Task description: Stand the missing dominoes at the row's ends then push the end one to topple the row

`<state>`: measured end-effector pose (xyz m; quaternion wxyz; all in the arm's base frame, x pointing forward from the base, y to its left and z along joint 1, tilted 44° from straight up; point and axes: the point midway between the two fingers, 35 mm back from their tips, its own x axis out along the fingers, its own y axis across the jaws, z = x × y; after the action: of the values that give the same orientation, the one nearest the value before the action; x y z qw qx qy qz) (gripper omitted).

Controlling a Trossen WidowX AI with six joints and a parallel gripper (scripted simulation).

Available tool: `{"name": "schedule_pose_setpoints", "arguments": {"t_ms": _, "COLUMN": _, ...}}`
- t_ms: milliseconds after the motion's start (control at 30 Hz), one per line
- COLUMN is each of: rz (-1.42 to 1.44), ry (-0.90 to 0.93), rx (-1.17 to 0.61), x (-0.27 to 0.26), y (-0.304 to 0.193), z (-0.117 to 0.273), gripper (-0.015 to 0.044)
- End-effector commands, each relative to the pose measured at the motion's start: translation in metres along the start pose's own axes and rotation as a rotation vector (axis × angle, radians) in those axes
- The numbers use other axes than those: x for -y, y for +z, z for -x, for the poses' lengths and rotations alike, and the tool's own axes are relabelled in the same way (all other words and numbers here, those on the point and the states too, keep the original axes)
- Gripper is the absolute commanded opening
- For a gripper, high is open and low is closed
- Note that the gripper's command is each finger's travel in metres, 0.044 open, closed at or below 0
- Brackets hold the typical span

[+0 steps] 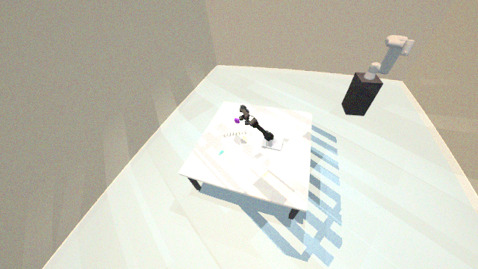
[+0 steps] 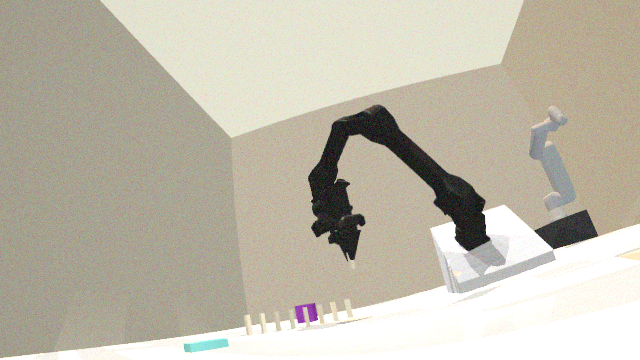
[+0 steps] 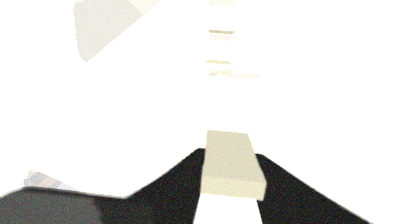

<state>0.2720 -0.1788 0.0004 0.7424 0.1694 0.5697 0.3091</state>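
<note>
My gripper is shut on a cream domino. It hangs in the air above the table, over the right end of the row in the exterior view. The standing row holds several thin cream dominoes, evenly spaced; its left end domino and right end domino are upright. The row runs left of the arm's base in the top view, where the dominoes are tiny. In the wrist view, row dominoes show at the top, ahead of the held one.
A purple block stands behind the row. A teal bar lies in front, off the row's left end. The arm's white base block is to the right. A second, pale arm stands farther back.
</note>
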Motion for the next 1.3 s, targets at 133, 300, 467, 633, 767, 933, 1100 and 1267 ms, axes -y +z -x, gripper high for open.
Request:
{"name": "schedule_pose_setpoints", "arguments": {"t_ms": 133, "rz": 0.000, "ry": 0.007, "rx": -0.004, "x": -0.001, "y": 0.004, "z": -0.049, "gripper": 0.0107}}
{"name": "schedule_pose_setpoints", "arguments": {"t_ms": 300, "rz": 0.000, "ry": 0.009, "rx": -0.002, "x": -0.002, "y": 0.003, "z": -0.078, "gripper": 0.0107}}
{"name": "schedule_pose_setpoints", "arguments": {"t_ms": 467, "rz": 0.001, "ry": 0.013, "rx": -0.001, "x": -0.006, "y": 0.001, "z": -0.106, "gripper": 0.0107}}
{"name": "schedule_pose_setpoints", "arguments": {"t_ms": 633, "rz": 0.001, "ry": 0.016, "rx": 0.000, "x": -0.009, "y": -0.001, "z": -0.119, "gripper": 0.0107}}
{"name": "schedule_pose_setpoints", "arguments": {"t_ms": 767, "rz": 0.001, "ry": 0.016, "rx": 0.000, "x": -0.009, "y": -0.001, "z": -0.119, "gripper": 0.0107}}
{"name": "schedule_pose_setpoints", "arguments": {"t_ms": 933, "rz": 0.001, "ry": 0.016, "rx": 0.000, "x": -0.009, "y": -0.001, "z": -0.119, "gripper": 0.0107}}
{"name": "schedule_pose_setpoints", "arguments": {"t_ms": 1100, "rz": 0.001, "ry": 0.016, "rx": 0.000, "x": -0.009, "y": -0.001, "z": -0.119, "gripper": 0.0186}}
{"name": "schedule_pose_setpoints", "arguments": {"t_ms": 1267, "rz": 0.001, "ry": 0.016, "rx": 0.000, "x": -0.009, "y": -0.001, "z": -0.119, "gripper": 0.0317}}
